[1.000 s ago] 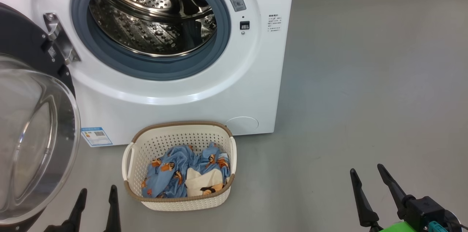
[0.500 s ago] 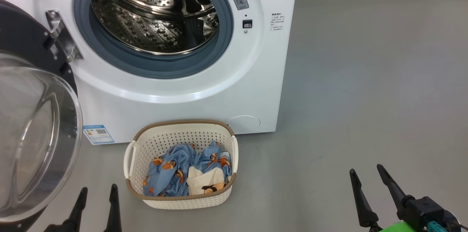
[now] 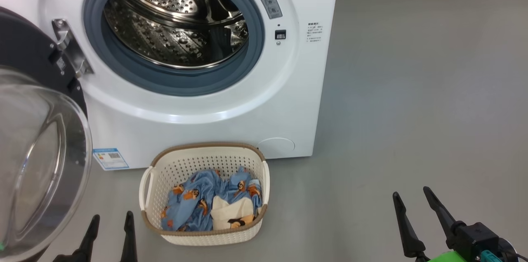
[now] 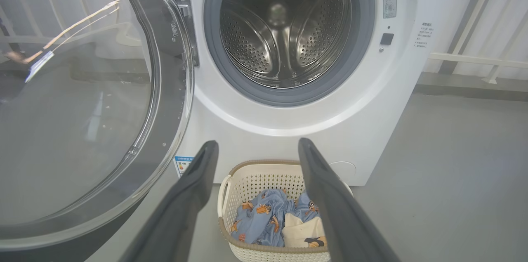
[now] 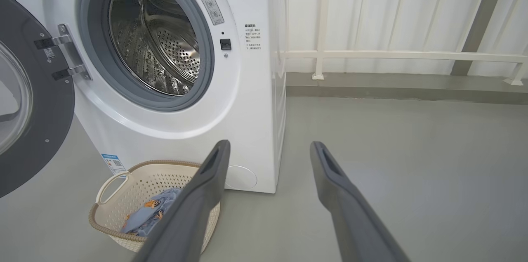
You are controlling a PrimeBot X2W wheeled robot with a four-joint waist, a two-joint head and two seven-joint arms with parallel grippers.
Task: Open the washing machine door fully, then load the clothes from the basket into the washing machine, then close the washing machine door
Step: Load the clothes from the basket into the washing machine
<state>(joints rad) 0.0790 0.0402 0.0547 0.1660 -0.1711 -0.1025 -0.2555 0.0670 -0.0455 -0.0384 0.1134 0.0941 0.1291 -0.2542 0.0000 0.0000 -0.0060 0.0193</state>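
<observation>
The left gripper (image 3: 112, 216) rises from the bottom edge of the head view at lower left. Its two dark fingers are apart and empty, just beside the lower rim of the washing machine door (image 3: 45, 163). At lower right the right gripper (image 3: 411, 192) is likewise spread with nothing between its fingers, and it has bare grey floor (image 3: 412, 109) all round it.

The basket (image 3: 206, 147) stands on the floor between the two grippers, nearer the left one. The clothes (image 3: 194, 202) lie low inside it, well under the brown rim: light-blue pieces, with a cream piece toward the front right. A strip of bare floor separates the basket's left handle from the door's edge. Its back rim sits close under the front of the washing machine (image 3: 198, 130); whether the two touch cannot be told.

The door is swung out to the robot's left on its hinge (image 3: 70, 51), glass bowl bulging outward, leaving the mouth clear. Behind the grey gasket (image 3: 173, 84) the steel drum (image 3: 173, 22) holds no laundry. A blue label (image 3: 110, 159) sits low on the front, left of the basket.

To the right of the machine's corner the floor runs open to a low kerb (image 5: 404, 84) and a white railing (image 5: 392, 54) against the wall.
</observation>
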